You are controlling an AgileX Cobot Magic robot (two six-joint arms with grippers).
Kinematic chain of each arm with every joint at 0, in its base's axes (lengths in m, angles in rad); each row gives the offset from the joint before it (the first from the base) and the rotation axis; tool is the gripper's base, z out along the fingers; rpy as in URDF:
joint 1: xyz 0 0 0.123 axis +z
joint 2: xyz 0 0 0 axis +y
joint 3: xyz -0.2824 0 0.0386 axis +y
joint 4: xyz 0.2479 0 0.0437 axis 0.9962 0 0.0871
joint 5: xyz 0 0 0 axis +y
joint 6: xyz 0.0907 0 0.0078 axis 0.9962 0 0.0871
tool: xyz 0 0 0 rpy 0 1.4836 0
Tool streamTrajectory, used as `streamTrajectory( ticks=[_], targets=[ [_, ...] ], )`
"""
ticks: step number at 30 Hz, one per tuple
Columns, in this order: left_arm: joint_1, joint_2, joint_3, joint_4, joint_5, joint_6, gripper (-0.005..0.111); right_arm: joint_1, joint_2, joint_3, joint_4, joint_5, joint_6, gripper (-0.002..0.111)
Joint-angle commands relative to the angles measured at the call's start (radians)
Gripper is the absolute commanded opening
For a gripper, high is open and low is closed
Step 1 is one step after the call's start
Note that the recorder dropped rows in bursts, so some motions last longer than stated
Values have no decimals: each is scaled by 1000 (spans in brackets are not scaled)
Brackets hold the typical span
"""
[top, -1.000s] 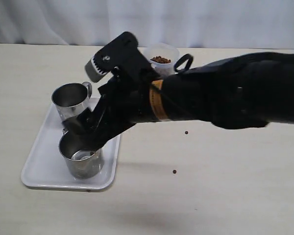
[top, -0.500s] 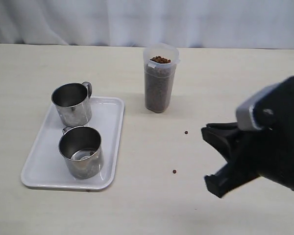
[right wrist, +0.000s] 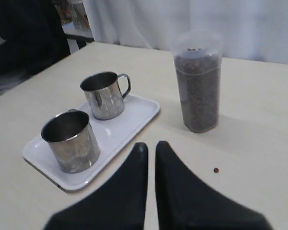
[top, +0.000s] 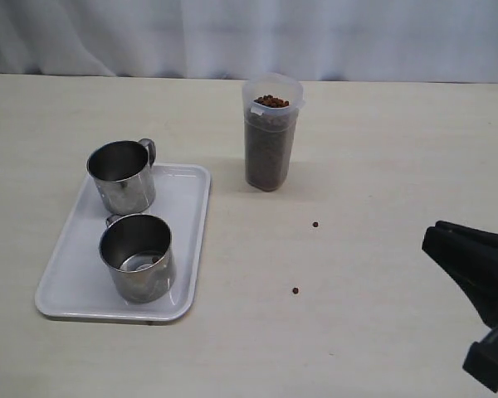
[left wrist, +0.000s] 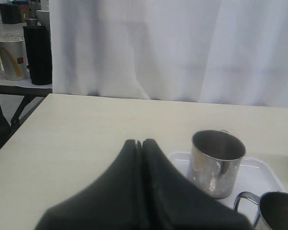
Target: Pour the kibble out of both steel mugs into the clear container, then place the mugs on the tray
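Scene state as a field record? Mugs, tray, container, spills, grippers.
tray: white, flat on the table
far mug: upright on the tray
near mug: upright on the tray, bare bottom showing
clear container: upright, off the tray
kibble: fills the container nearly to the rim
stray pellets: two loose on the table, the other at
left gripper: shut, empty
right gripper: open, empty
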Motion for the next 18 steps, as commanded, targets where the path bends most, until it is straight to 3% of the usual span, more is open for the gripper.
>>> streamTrajectory(
  ticks=[1,11,14,18],
  targets=[
    [1,-3,3,1,-20,-8,0,2,-62,5,9,-7,13,4],
    [1,-3,3,1,-20,-8,0,-22,-98,5,9,-20,13,4],
    [1,-3,3,1,-20,-8,0,-117,-148,6,4,-62,12,4],
    [1,-3,3,1,-20,-8,0,-331,-243,46,8,-102,22,4]
  ],
)
